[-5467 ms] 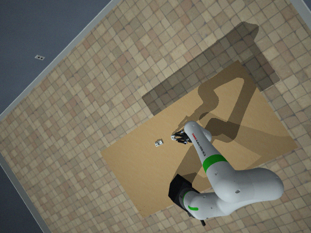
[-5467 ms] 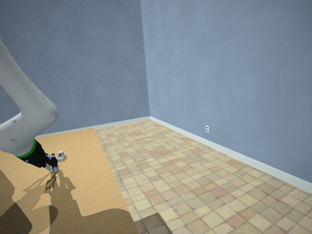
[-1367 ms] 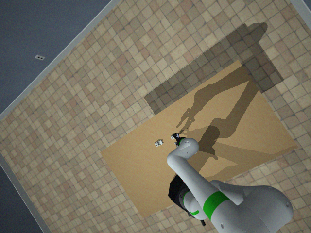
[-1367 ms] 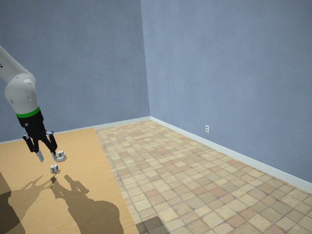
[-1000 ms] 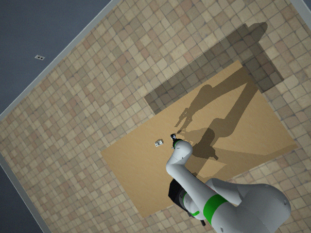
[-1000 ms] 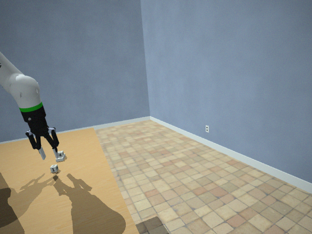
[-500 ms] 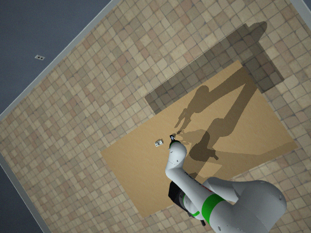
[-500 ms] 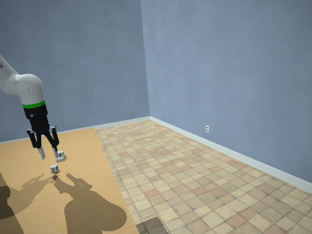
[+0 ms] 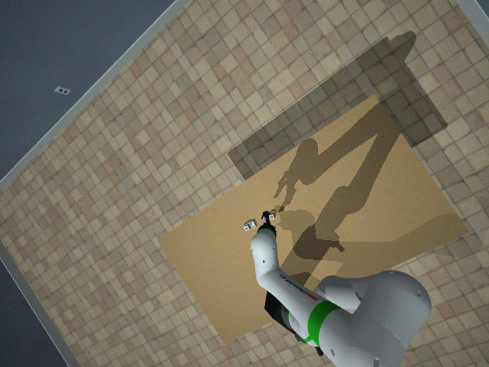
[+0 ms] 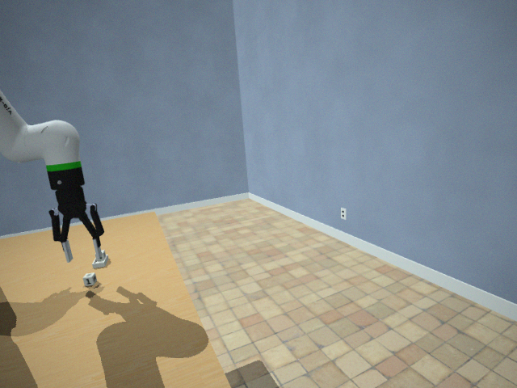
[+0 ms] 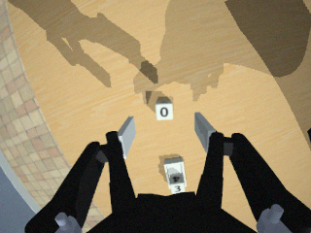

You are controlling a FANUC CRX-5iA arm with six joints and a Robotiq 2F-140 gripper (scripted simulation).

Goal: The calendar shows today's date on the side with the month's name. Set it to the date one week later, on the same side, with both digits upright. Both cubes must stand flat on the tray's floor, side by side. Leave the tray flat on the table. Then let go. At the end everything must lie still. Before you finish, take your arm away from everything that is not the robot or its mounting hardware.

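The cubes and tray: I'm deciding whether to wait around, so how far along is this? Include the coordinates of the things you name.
Little looks finished: one cube [image 9: 271, 216] [image 10: 89, 280] [image 11: 164, 112] sits outside the tray [image 9: 252, 223] [image 10: 100, 264] [image 11: 167, 170] on the table. Nothing is in hand; the open gripper [image 9: 265, 218] [image 10: 83, 255] [image 11: 164, 122] hovers above. Left: placing that cube beside the other and checking the digits.

From my station, past the fingers in the exterior view, a plain blue-grey wall [image 10: 376, 104] rises behind and off to one side of the end effector. Low on it, well apart from the end effector, I see a pale outlet [image 9: 62, 90] [image 10: 342, 213] with two dark sockets. A pale baseboard [image 9: 98, 85] [image 10: 376, 255] runs along the wall's foot. Beyond the wooden top beneath the end effector, I see a floor [image 9: 157, 138] [image 10: 292, 284] [image 11: 21, 114] of tan, cream and pinkish tiles, with dark joints between them.
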